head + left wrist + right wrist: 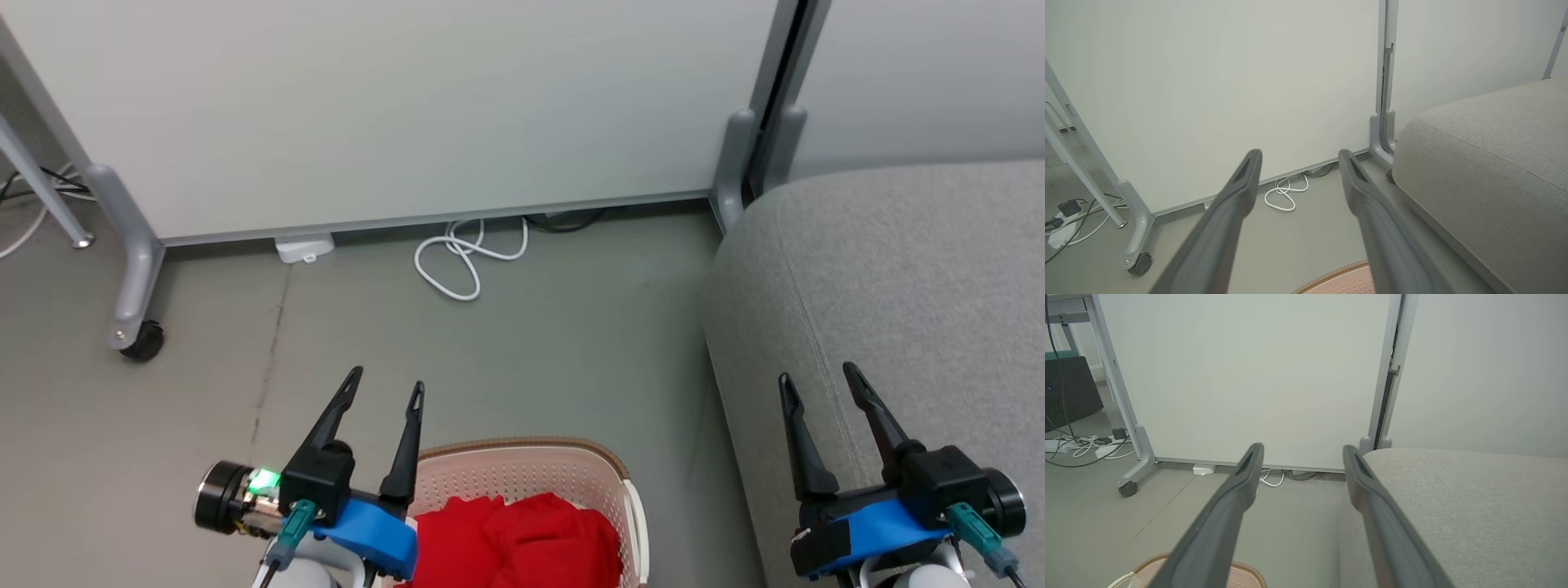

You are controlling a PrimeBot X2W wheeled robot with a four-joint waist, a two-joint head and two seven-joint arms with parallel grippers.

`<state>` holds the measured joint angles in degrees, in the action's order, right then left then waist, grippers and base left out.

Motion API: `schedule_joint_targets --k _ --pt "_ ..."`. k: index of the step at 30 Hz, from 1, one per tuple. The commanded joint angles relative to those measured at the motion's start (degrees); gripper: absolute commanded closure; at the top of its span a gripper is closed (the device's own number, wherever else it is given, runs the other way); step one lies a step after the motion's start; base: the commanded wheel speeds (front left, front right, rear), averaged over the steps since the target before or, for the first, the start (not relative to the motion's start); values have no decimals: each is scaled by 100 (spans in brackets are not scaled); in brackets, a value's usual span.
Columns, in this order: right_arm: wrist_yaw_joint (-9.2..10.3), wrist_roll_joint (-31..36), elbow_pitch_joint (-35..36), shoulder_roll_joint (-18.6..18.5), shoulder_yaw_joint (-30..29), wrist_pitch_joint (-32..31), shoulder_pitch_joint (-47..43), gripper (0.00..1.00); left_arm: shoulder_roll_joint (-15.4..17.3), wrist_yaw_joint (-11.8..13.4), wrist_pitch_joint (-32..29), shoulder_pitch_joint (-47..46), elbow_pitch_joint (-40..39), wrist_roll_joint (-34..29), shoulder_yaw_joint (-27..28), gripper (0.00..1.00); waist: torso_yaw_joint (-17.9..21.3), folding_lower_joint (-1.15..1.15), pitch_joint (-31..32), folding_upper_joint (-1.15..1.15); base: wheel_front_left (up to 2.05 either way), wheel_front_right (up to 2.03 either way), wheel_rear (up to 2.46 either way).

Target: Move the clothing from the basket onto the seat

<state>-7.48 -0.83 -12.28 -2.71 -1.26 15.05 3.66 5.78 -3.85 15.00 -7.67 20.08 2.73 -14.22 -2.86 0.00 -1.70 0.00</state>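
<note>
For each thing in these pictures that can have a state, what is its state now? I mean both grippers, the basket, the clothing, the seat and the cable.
left gripper: open, holding nothing
right gripper: open, holding nothing
basket: upright on the floor, loaded
clothing: crumpled, inside the basket
seat: no clothing on the visible part
white cable: in loose loops on the floor
</note>
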Motion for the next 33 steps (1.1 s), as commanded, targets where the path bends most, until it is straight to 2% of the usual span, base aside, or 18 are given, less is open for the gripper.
schedule_joint_targets --k 1,9,18,33 --pt "-3 40 70 -31 -2 19 95 0 20 -56 28 -188 99 -46 -79 0 59 0 -83 0 0 0 0" --pt "-3 40 400 -29 59 19 376 0 92 -253 28 -984 908 -176 -459 0 509 0 -817 0 0 0 0" --pt "-3 3 684 -28 182 19 795 0 195 -358 28 -1882 2020 -287 -1095 0 904 0 -1685 0 0 0 0" --pt "-2 47 1155 -26 357 19 1391 0 321 -359 -71 -3202 4304 -84 -2848 0 1298 0 -3047 0 0 0 0"
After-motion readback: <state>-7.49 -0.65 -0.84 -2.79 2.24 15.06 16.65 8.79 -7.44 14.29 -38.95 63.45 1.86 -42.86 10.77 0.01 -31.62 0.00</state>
